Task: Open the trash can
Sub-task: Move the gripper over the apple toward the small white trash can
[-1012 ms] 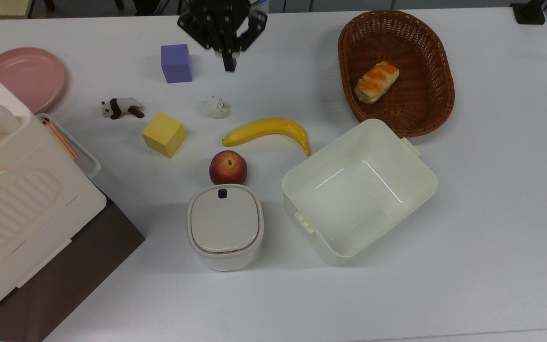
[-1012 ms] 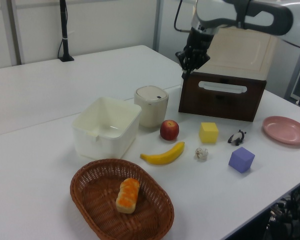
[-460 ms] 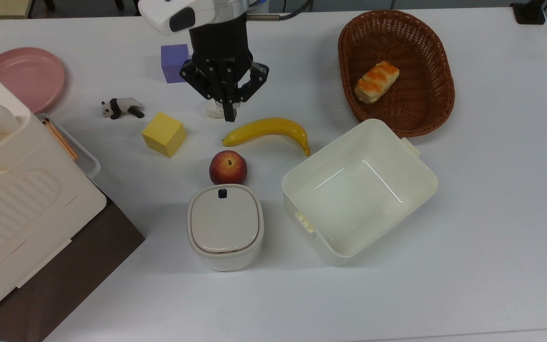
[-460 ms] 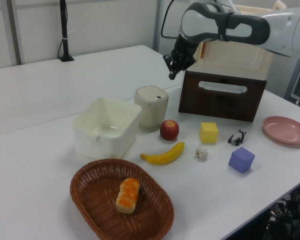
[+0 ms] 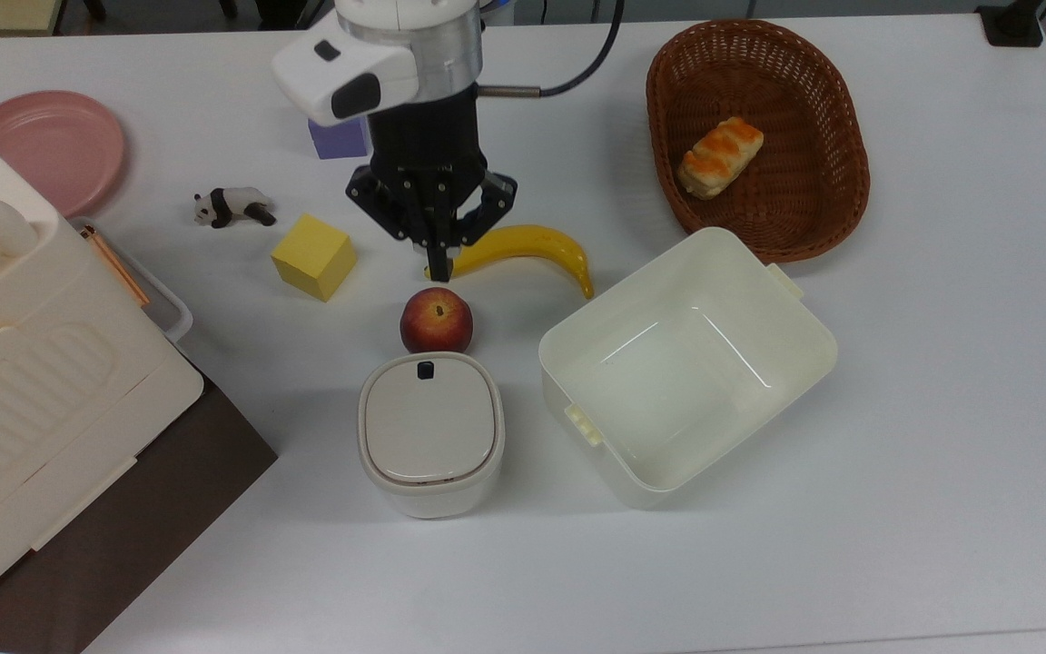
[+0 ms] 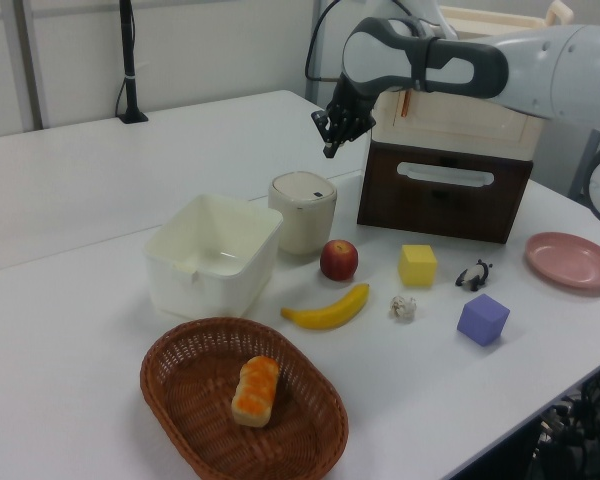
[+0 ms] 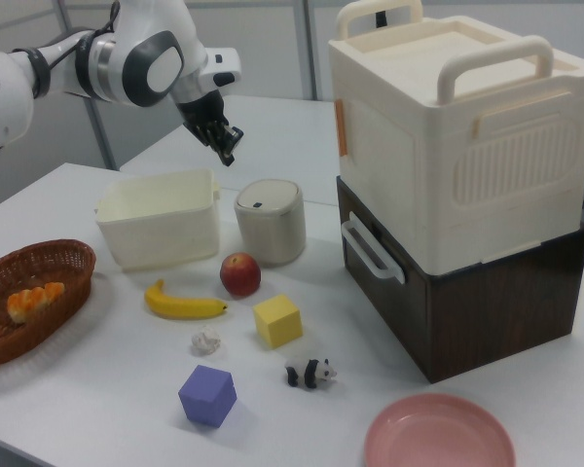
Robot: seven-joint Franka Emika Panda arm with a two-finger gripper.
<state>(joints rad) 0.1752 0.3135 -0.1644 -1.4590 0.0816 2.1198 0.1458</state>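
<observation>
The trash can (image 5: 430, 434) stands lid-up on the desk (image 5: 941, 409), between the apple (image 5: 436, 320) and the top view's lower edge. The gripper (image 5: 438, 271), clenched and empty, hangs high above the banana (image 5: 532, 247), so this looks like the approach. Next it should descend onto the dark button (image 5: 425, 369).

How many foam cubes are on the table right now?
2. The yellow cube sits between the panda and the banana in the top view. The purple cube is at the table's near edge in the right view, partly under the arm in the top view.
</observation>
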